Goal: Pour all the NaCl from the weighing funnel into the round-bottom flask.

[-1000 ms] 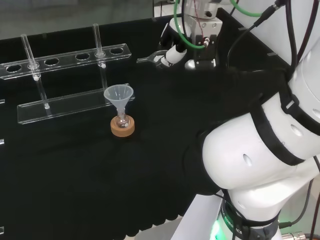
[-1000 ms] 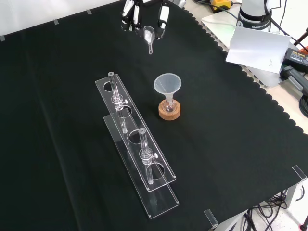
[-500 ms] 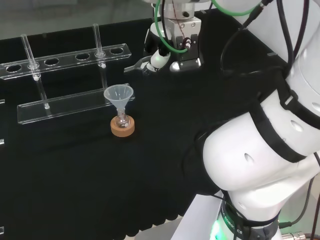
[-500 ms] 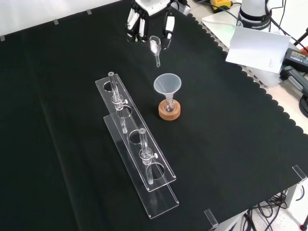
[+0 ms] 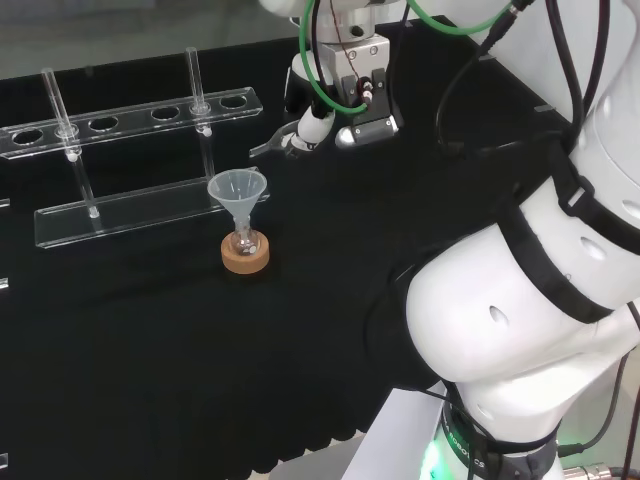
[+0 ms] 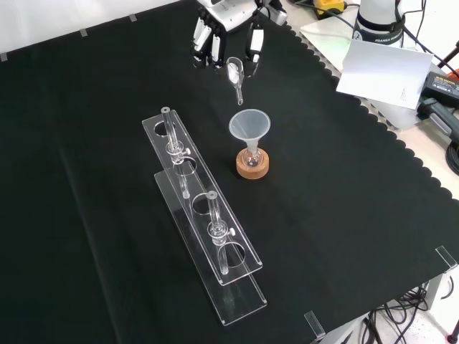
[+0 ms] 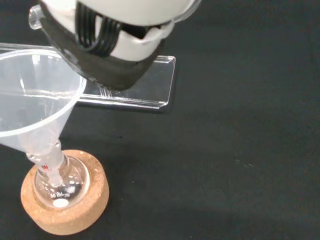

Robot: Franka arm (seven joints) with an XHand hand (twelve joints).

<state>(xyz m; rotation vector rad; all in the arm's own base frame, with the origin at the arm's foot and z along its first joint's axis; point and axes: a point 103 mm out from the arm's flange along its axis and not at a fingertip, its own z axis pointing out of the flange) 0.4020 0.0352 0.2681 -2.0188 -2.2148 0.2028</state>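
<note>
Covering the bench [image 6: 107, 143], seemingly plain black cloth [image 6: 344, 215]

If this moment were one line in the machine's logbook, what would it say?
hand: shut on weighing funnel | spout aimed down near clear funnel | round-bottom flask on cork ring | pour: not begun

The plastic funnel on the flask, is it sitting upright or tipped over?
Upright: the plastic funnel stands with its stem in the round-bottom flask on the cork ring, mouth facing up.

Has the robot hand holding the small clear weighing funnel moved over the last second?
Yes. In the front view the robot hand has carried the small clear weighing funnel down the picture, toward the wide clear funnel sitting in the cork-ringed round-bottom flask.
</note>
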